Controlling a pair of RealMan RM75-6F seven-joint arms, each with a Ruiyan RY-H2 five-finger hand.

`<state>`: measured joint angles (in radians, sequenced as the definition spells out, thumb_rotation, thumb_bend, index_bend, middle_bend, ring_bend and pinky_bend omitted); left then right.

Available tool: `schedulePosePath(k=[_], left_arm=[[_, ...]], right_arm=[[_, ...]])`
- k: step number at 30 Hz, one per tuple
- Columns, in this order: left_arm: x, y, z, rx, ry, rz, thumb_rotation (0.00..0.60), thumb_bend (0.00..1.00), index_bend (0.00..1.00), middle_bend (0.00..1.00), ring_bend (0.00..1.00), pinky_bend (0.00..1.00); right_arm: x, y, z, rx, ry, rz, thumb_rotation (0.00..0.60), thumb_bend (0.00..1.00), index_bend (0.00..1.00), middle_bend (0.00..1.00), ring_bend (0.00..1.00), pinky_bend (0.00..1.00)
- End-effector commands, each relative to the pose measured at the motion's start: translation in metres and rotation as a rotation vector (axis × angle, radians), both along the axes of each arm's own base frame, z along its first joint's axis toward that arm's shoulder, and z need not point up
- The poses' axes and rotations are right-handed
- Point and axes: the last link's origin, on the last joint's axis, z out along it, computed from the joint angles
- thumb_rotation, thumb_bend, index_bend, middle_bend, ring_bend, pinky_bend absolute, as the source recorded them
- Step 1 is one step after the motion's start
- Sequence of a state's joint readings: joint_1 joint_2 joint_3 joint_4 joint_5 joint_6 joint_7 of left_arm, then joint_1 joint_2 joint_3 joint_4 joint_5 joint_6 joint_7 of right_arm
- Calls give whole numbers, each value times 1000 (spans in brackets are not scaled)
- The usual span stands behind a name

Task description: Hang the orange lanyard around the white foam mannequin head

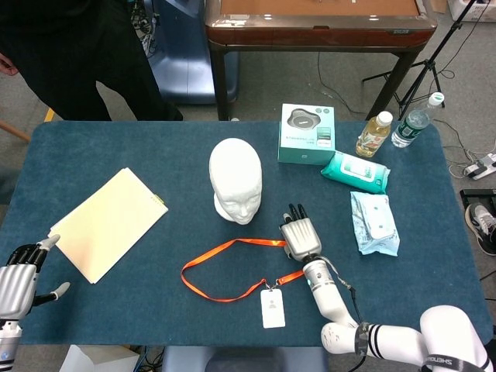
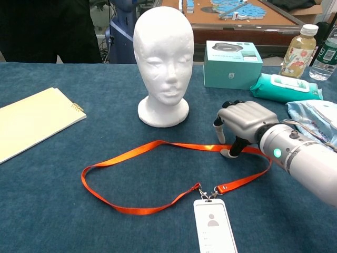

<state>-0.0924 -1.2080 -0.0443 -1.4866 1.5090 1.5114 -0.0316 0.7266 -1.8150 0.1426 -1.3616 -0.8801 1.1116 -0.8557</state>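
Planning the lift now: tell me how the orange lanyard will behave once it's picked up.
The flat orange fabric lanyard lies in a loose, wavy loop on the blue table, so it will probably droop limply from wherever the right robot hand grips it. The white badge card clipped to it would likely hang lowest and swing. The thin strap lying flat may be hard to pinch.

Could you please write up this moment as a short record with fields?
lanyard: orange, flat on the table in a loop, in front of the head
badge: white card clipped to the lanyard, nearest the robot
head: white foam, upright, nothing around it
right hand: over the lanyard's right end, fingertips down at the strap; grip not clear
left hand: at the table's near left edge, holding nothing
folder: left of the head
task state: lanyard not yet lifted
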Motion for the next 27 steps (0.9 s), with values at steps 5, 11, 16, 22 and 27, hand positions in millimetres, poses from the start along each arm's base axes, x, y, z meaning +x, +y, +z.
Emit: schedulePosePath(k=[5, 11, 16, 22, 27], left_arm=[[-1, -1, 0, 0, 0, 4, 600, 115, 147, 199, 203, 141], [-2, -1, 0, 1, 0, 7, 600, 115, 147, 199, 203, 141], [-3, -1, -1, 0, -1, 7, 600, 115, 147, 199, 202, 141], [-2, -1, -2, -4, -1, 5, 600, 115, 147, 199, 203, 141], [-2, -2, -2, -5, -1, 8, 600, 115, 147, 199, 202, 141]], right_arm=[[2, 3, -1, 18, -7, -7, 600, 331, 553, 244, 49, 46], [1, 5, -1, 29, -5, -16, 600, 343, 557, 244, 49, 46], [-1, 6, 0, 30, 2, -19, 600, 393, 572, 243, 49, 46], [-1, 4, 3, 23, -3, -30, 600, 411, 572, 244, 49, 46], [-1, 3, 1, 24, 10, -32, 600, 412, 572, 244, 49, 45]])
